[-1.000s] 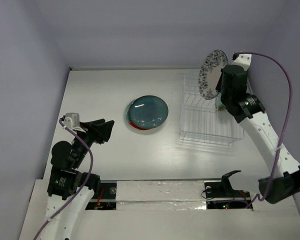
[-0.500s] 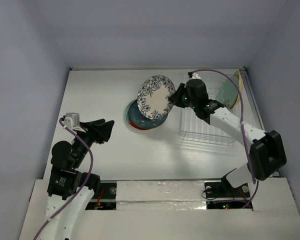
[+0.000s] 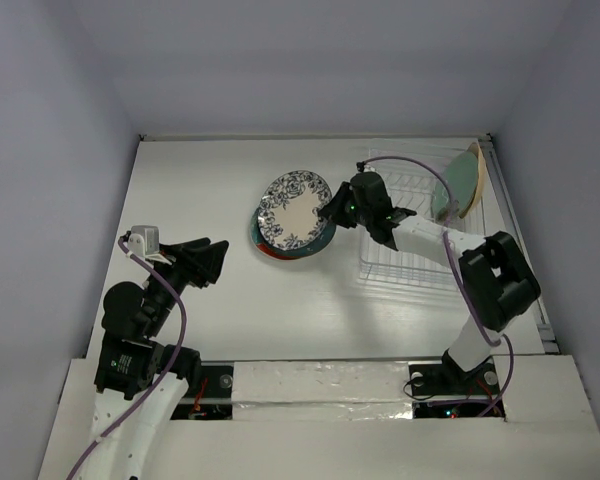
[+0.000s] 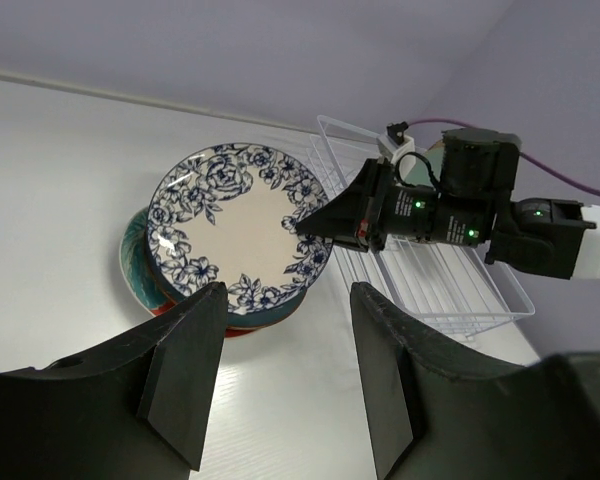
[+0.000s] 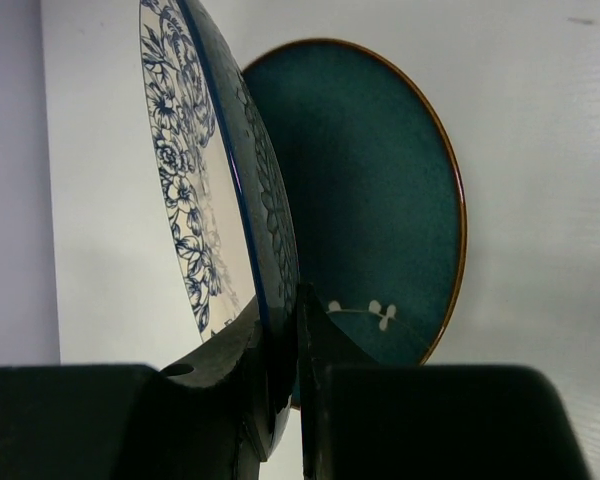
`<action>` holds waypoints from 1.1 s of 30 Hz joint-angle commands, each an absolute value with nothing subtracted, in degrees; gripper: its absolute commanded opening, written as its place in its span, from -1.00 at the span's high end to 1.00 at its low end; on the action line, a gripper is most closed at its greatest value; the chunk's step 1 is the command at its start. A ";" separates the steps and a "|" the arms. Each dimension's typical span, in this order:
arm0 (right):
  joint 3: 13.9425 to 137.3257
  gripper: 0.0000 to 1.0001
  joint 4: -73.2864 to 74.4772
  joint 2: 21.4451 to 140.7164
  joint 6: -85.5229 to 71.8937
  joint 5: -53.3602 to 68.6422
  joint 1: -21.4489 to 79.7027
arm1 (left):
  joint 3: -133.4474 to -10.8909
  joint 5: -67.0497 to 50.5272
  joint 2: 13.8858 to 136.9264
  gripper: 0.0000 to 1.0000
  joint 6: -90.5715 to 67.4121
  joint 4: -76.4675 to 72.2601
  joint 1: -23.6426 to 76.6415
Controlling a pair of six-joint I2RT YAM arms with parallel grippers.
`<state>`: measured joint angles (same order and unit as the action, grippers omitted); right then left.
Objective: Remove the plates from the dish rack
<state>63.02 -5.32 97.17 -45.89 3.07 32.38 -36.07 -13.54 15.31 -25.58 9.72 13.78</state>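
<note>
Left of the dish rack (image 3: 410, 258), over mid-counter (image 3: 200, 180), the right gripper (image 3: 332, 208) pinches the near-right rim of the white plate with dark blue flowers (image 3: 294, 208); its fingers (image 5: 280, 400) are pressed on either face of the rim, seen edge-on in the right wrist view. Plate held tilted, patterned face up and toward the left arm, directly above a stack of two plates lying flat on the counter: dark teal plate (image 5: 370, 190) on top, a red-rimmed plate (image 3: 273, 256) under it, only a sliver of red showing at the near edge. Cannot tell whether the low edge of the held plate touches the stack. Right arm reaches across the rack's left end. Rack sits right of the stack, mostly bare tines; two plates stand upright at its far right corner, pale green plate (image 3: 453, 188) and tan plate (image 3: 474, 178) just behind it, touching or nearly so. Left gripper (image 3: 218, 262) hangs above the counter, well apart from the stack, fingers spread wide, holding nothing, pointed toward the plates.
</note>
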 commanded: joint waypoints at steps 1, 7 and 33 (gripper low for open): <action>63.55 1.00 -18.54 96.85 -49.48 5.89 33.05 | -35.68 -14.15 15.91 0.02 -25.66 7.56 13.89; 63.10 0.95 -17.67 99.13 -48.08 6.68 33.57 | -35.68 -14.06 15.91 0.02 -25.66 7.47 13.89; 71.09 -0.98 11.41 99.49 -25.58 -4.29 40.86 | -35.60 -14.33 16.17 0.01 -25.84 7.38 13.89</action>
<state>66.76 4.14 102.35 -31.38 1.45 38.35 -36.07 -13.54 15.33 -25.61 9.72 13.78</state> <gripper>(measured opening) 0.967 0.491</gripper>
